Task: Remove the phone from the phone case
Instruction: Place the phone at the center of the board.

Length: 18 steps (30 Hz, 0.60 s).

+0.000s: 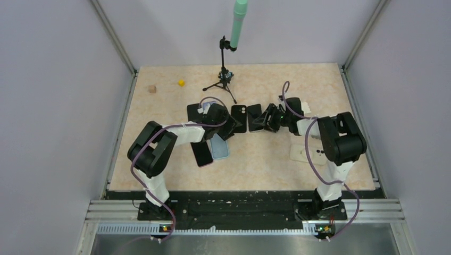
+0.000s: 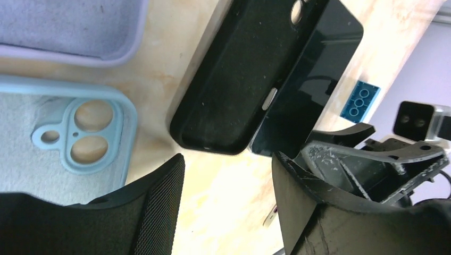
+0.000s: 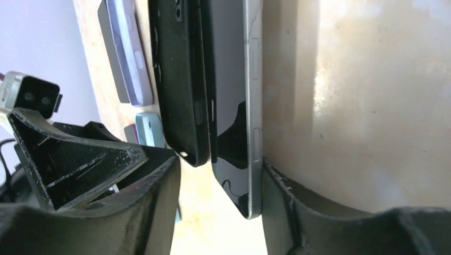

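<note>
Beige tabletop [image 1: 266, 170] is seen under the black phone case [image 2: 234, 79], the phone [image 2: 314, 69] laid against it and fully freed; the left gripper [image 2: 227, 159] is held unclenched just short of the case, the right gripper [image 3: 218, 162] spread astride the phone, likely after parting them

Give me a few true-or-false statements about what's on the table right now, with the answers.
1. The phone sits fully inside the black case. False: it is out of the case, lying right beside it.
2. A light blue case lies on the table. True.
3. The yellow cube sits at the table's near edge. False: it is at the far side, near the tripod.
4. A lilac case lies next to the light blue case. True.
</note>
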Each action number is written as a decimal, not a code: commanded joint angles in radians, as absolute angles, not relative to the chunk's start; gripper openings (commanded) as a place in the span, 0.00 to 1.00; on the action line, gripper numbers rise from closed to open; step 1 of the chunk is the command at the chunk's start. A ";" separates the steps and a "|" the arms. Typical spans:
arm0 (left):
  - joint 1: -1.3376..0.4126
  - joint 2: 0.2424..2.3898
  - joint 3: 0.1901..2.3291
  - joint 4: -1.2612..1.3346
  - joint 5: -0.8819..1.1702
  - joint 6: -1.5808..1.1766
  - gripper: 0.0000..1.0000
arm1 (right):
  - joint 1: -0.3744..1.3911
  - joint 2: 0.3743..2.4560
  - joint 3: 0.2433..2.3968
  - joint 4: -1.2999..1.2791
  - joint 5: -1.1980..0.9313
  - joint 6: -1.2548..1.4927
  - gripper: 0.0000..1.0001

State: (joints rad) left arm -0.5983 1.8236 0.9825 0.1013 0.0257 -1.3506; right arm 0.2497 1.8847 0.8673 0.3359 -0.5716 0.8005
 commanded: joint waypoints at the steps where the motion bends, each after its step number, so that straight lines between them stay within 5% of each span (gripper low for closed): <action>1: -0.601 1.731 1.031 0.026 0.019 -1.299 0.64 | 0.235 1.799 0.880 0.230 -0.434 0.688 0.60; 8: -0.601 1.622 1.023 -0.034 0.021 -1.215 0.80 | 0.239 1.623 0.837 0.083 -0.279 0.585 0.76; 18: -0.600 1.362 0.963 -0.123 -0.037 -0.944 0.85 | 0.210 1.347 0.806 -0.300 0.141 0.476 0.77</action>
State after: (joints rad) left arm -0.5983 1.5127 0.9913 -0.0826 0.0334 -1.1000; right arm 0.2451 1.4281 0.8242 -0.1097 -0.0910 0.5304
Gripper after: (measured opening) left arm 0.848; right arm 0.770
